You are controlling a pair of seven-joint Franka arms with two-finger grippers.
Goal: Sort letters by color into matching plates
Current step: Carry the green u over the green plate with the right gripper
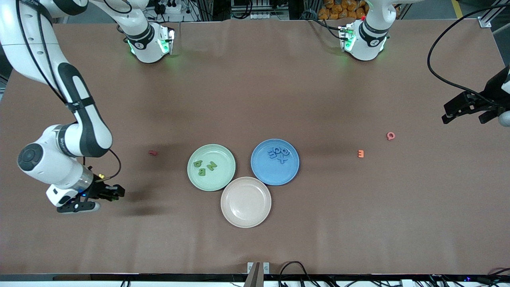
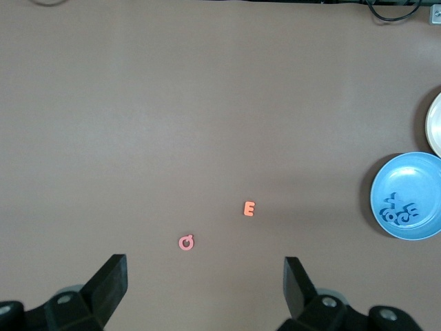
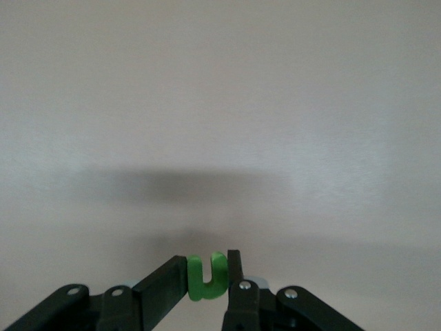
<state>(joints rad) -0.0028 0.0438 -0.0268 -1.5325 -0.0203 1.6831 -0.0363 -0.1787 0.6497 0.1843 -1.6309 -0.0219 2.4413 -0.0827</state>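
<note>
- A small bright green U-shaped plastic letter (image 3: 207, 277) is sitting between the two black fingers of the right gripper (image 3: 207, 279), which are pinching it from both sides above the bare brown table (image 1: 255, 99).
- In the front view, the right gripper (image 1: 115, 193) is hanging over the table toward the right arm's end, well apart from the plates, and its shadow is lying on the table under it.
- The round pale mint green plate (image 1: 211, 167) is lying near the middle of the table and is holding three dark green chunky letters (image 1: 205, 166).
- The round medium blue plate (image 1: 275, 162) is lying just beside it, toward the left arm's end, and is holding a small heap of blue chunky letters (image 1: 278, 154).
- A round cream-coloured plate (image 1: 246, 202) is lying nearer to the front camera than both, touching or almost touching their rims.
- A small dark red letter (image 1: 152, 152) is lying on the table between the mint green plate and the right arm's end.
- A small orange letter E (image 1: 361, 153) and a small pink-red letter Q (image 1: 391, 136) are lying apart from each other toward the left arm's end.
- The left gripper (image 2: 207, 289) is waiting in the air over the left arm's end of the table, with its black fingers spread wide and nothing between them.
</note>
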